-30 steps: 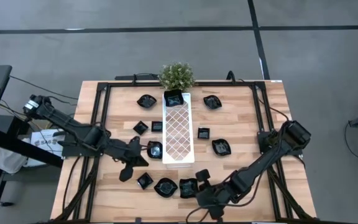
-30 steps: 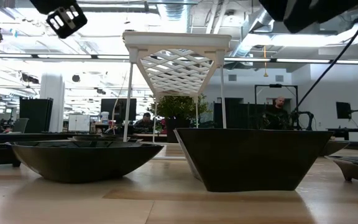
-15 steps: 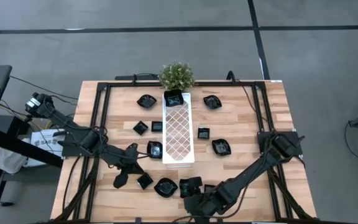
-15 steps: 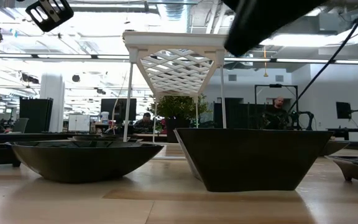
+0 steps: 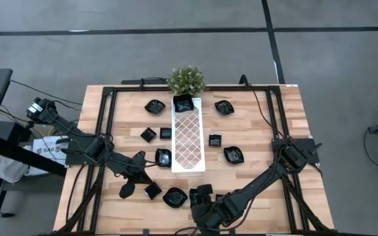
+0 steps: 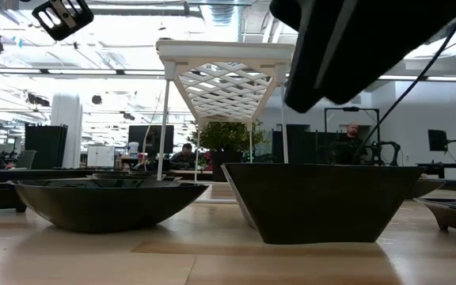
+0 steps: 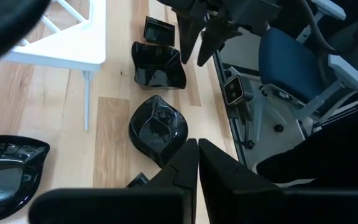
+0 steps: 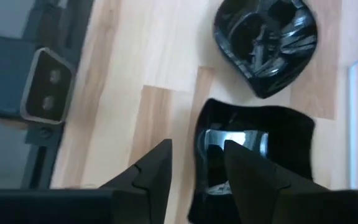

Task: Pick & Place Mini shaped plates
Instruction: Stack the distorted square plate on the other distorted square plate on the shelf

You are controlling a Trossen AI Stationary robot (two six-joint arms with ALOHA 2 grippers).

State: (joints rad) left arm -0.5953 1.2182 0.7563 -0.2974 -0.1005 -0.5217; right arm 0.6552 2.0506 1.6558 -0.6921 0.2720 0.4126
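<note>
- Here, the right gripper (image 8: 194,165) hangs low over the glossy black square dish with wavy edges (image 8: 253,155) at the bottom centre of the high view; its jaws stand narrowly apart and empty, one finger outside the near rim and one over the bowl, seemingly lined up to pinch that rim
- The left gripper (image 7: 197,163) sits at the lower left of the table (image 5: 254,124) in the high view, jaws closed together and holding nothing; it appears to be waiting beside a small black dish (image 5: 152,191)
- A leaf-shaped black dish (image 7: 158,129) lies just beside the square one; any drift sideways could nudge it
- The other mini shaped plates are scattered on the wood around the long white lattice-patterned tray (image 5: 188,141) at centre; one black dish (image 5: 183,103) rests at the tray's upper end, near a small green potted plant (image 5: 186,79)
- In the low view, two dark dishes fill the foreground, with people far behind
</note>
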